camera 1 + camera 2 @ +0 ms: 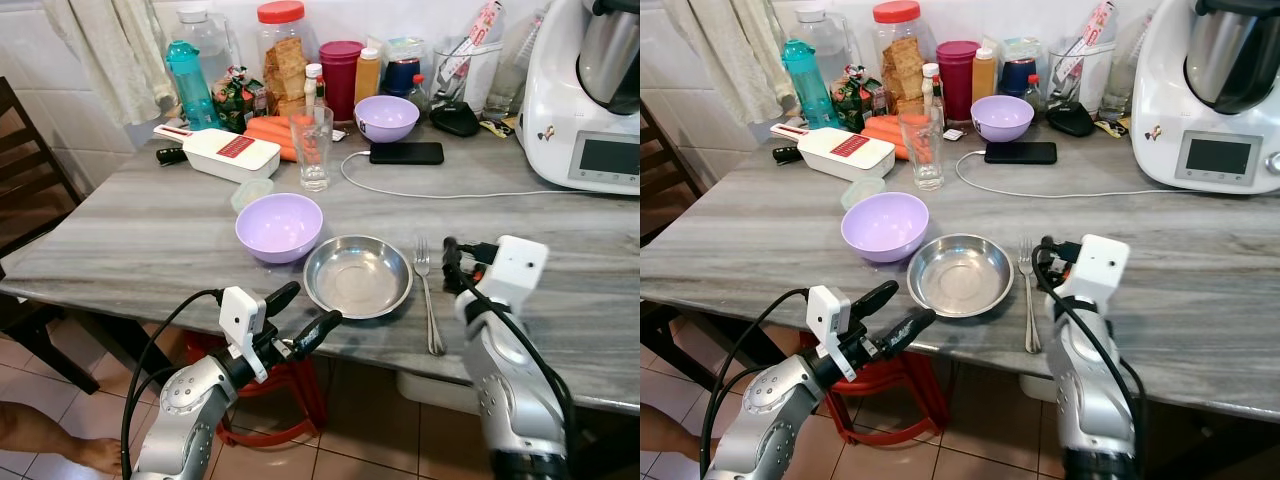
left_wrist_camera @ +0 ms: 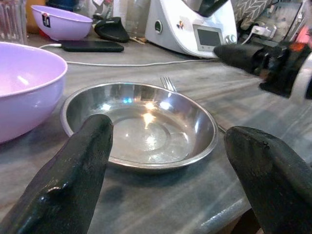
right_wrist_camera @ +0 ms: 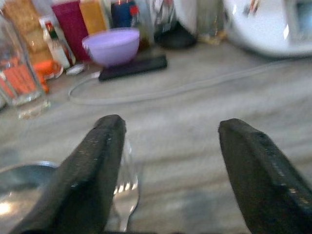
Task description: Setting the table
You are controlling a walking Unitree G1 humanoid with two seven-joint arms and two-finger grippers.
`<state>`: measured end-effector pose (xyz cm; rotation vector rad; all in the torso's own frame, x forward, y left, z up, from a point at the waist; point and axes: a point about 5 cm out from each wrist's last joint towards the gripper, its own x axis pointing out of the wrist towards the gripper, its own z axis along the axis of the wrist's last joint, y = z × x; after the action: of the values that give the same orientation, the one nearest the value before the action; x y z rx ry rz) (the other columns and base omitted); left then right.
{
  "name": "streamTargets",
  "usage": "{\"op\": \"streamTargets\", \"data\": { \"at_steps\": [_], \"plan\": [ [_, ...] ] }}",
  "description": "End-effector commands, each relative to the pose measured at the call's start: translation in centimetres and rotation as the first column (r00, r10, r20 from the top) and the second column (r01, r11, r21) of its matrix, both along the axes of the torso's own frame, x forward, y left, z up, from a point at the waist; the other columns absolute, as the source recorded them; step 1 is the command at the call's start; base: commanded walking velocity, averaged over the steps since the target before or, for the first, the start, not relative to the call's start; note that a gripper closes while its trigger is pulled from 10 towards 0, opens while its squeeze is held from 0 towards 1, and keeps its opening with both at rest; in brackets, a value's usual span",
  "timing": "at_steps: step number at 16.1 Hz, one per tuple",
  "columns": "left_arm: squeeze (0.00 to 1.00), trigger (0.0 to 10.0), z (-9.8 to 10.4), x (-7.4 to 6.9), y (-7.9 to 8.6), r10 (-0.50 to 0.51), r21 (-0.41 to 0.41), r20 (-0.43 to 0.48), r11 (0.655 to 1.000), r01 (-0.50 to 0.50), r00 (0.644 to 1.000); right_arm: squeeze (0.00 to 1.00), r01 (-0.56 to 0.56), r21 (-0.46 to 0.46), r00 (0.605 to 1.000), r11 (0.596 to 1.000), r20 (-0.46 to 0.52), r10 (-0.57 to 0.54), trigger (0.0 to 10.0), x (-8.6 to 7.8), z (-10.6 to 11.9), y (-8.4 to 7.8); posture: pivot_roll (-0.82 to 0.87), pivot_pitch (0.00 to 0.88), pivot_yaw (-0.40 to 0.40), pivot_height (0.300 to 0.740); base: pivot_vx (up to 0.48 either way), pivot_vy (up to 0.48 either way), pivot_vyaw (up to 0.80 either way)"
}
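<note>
Lying flat on the grey marbled desk, the fork sits just beside the steel plate at its 3 o'clock, tines pointing away toward 12 and handle running back to the near edge. The lavender bowl stands at the plate's 10 o'clock, its rim very close to the plate's; whether they touch I cannot tell.

The right tool hovers at the fork's 3 o'clock, level with the tines, its two black fingers spread wide; in its wrist view the tines gleam between them. The left tool hangs off the desk's near edge at the plate's 7 o'clock, fingers likewise spread, with nothing held.

Judging by looks, the fork is thin, stiff, light metal, and polished enough to be slippery. It lies so low on the stone that the fingers would have little to bite on from above. The narrow handle middle looks the soundest place to pinch, across its width; a hold at the tines would likely let it tip. The plate is shallow, rigid and light, with a rolled rim that offers the only purchase, and it would probably skate on the smooth stone if nudged. The bowl appears to be plastic, light and forgiving, best taken by its rim.
</note>
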<state>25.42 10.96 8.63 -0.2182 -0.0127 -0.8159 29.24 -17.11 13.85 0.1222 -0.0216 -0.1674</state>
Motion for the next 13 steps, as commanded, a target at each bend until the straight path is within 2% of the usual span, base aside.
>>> {"op": "streamTargets", "data": {
  "at_steps": [1,2,3,7,9,11,13],
  "plan": [
    [0.00,10.0,0.6,0.3,0.1,0.009,-0.005,0.024,1.000,-0.008,1.000,1.00,-0.016,-0.080,0.996,0.997,0.090,0.023,10.0,-0.3,1.4,0.1,-0.15,0.016,0.096,0.740,0.000,0.000,0.00],
    [0.00,10.0,0.8,0.3,0.0,0.021,-0.022,0.029,1.000,-0.021,0.999,1.00,-0.020,-0.130,0.991,0.991,0.126,0.036,10.0,-0.6,1.8,-0.1,-0.15,0.016,0.096,0.740,0.000,0.000,0.00],
    [0.00,10.0,0.9,0.3,0.0,0.033,-0.046,0.016,0.998,-0.032,0.999,1.00,-0.021,-0.161,0.992,0.987,0.123,0.041,10.0,-0.9,1.7,-0.3,-0.15,0.014,0.094,0.740,0.000,0.000,0.00],
    [0.00,10.0,1.3,0.6,-0.1,0.060,-0.052,0.025,0.997,-0.058,0.998,1.00,-0.031,-0.200,0.992,0.979,0.112,0.054,10.0,-1.6,0.9,-0.8,-0.15,0.009,0.089,0.740,0.000,0.000,0.00],
    [0.00,10.0,1.3,1.4,0.7,0.180,-0.037,0.023,0.983,-0.179,0.983,1.00,-0.040,-0.194,0.990,0.980,0.126,0.065,10.0,-1.8,0.8,-0.7,-0.15,0.005,0.090,0.740,0.000,0.000,0.00],
    [0.00,10.0,1.4,2.3,1.4,0.325,-0.006,0.029,0.946,-0.325,0.945,1.00,-0.057,-0.199,0.986,0.978,0.142,0.086,10.0,-2.0,1.0,-0.4,-0.15,0.000,0.090,0.740,0.000,0.000,0.00],
    [0.00,10.0,1.3,2.6,1.9,0.433,0.032,0.033,0.900,-0.434,0.901,1.00,-0.085,-0.220,0.983,0.972,0.139,0.117,10.0,-2.3,0.9,0.0,-0.14,0.000,0.087,0.740,0.000,0.000,0.00]
  ]
}}
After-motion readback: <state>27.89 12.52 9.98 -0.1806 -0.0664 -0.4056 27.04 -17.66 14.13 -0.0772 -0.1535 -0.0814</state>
